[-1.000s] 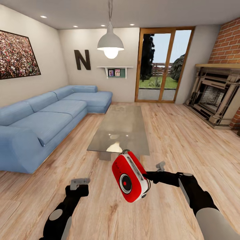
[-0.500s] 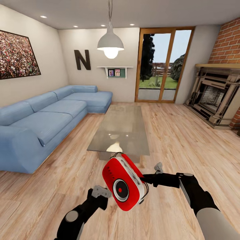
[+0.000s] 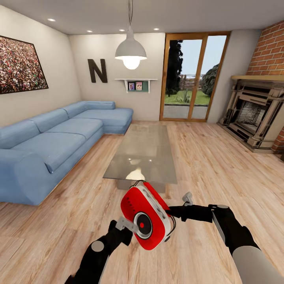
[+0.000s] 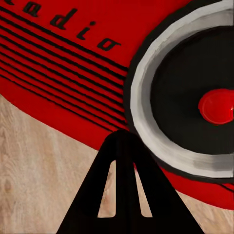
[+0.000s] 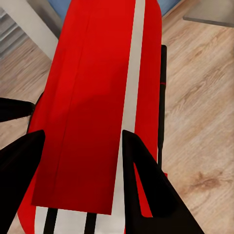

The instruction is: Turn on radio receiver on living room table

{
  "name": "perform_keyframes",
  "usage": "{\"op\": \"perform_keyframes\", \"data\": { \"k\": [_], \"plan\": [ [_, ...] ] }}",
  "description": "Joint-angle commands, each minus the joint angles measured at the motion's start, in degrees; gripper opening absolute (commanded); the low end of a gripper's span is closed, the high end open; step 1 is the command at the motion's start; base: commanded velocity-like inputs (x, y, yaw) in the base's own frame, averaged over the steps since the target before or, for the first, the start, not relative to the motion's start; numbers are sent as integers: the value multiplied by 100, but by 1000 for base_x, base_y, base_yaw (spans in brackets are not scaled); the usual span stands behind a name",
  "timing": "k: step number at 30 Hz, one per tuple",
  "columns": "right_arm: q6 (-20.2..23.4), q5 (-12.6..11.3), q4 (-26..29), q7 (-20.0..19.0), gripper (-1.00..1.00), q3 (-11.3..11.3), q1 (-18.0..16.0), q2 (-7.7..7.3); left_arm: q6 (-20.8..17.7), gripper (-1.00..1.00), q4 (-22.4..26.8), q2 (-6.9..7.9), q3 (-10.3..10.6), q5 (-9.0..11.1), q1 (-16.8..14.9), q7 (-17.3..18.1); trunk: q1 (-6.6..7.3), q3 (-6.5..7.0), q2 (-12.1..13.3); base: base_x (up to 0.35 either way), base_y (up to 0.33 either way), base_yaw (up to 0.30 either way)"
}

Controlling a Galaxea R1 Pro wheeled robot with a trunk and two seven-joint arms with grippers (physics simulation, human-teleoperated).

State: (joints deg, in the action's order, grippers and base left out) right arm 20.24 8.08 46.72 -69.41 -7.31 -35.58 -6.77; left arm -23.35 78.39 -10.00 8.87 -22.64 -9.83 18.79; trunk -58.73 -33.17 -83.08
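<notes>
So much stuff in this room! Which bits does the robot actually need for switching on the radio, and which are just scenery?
Needed:
- radio receiver, held off the table
- right gripper, clamping it
- left gripper, at the dial
- table

Scenery:
- blue sofa
- fireplace
- pendant lamp
- letter N

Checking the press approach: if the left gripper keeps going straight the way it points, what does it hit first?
The radio receiver. In the left wrist view the left gripper points at the rim of the round dial, beside its red centre. It looks nearly touching, though depth is unclear.
</notes>
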Motion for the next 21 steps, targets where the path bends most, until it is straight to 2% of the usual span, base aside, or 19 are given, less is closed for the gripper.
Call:
{"op": "perform_keyframes", "data": {
  "k": [1,5,8,10,11,15,21],
  "plan": [
    [6,-17,4,-1,-100,3,-1,2,-1,-100,31,0,4,-47,-3,1,0,0,0,0,0,0],
    [0,-17,4,19,-100,23,-1,9,-78,-100,69,0,95,-172,-114,9,0,0,0,0,0,0],
    [-9,-11,4,38,-100,26,-1,9,-619,-100,67,0,530,-207,-222,-37,0,0,0,0,0,0],
    [-11,-9,4,43,-100,32,-1,12,-809,-100,48,0,877,-206,-281,-54,0,0,0,0,0,0],
    [-11,-9,4,43,-100,34,-1,14,-835,-100,41,0,935,-206,-297,-56,0,0,0,0,0,0],
    [2,-8,2,73,-100,41,-1,30,-862,-100,-130,0,1025,-195,-400,-60,0,0,0,0,0,0],
    [21,-8,2,88,-100,51,-1,52,-849,-100,-206,0,1045,-195,-437,-60,0,0,0,0,0,0]
  ]
}}
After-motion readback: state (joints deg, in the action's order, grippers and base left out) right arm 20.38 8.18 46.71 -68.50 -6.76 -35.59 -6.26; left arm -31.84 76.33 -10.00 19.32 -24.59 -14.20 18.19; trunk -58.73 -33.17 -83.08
